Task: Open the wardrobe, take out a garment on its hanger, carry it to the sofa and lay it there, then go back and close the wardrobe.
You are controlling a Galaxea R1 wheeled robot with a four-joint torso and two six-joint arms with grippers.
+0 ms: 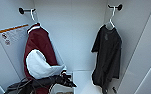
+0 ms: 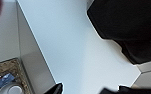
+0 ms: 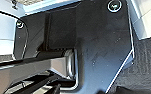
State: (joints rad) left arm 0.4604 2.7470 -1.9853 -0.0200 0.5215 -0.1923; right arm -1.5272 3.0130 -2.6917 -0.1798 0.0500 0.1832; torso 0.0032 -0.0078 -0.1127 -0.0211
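Garment (image 1: 108, 55), one; maroon jacket (image 1: 38, 53), one.

Garment (image 1: 107, 55) in wardrobe (image 1: 73, 35), right

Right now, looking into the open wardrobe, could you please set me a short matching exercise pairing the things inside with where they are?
Things:
1. maroon jacket
2. black garment
3. warning sticker
4. left arm

Places:
A. hanging from the right-hand peg
B. stuck on the left inner wall
C. low in front of the jacket
D. hanging from the left-hand peg

Pairs: 1-D, 2-A, 3-B, 4-C
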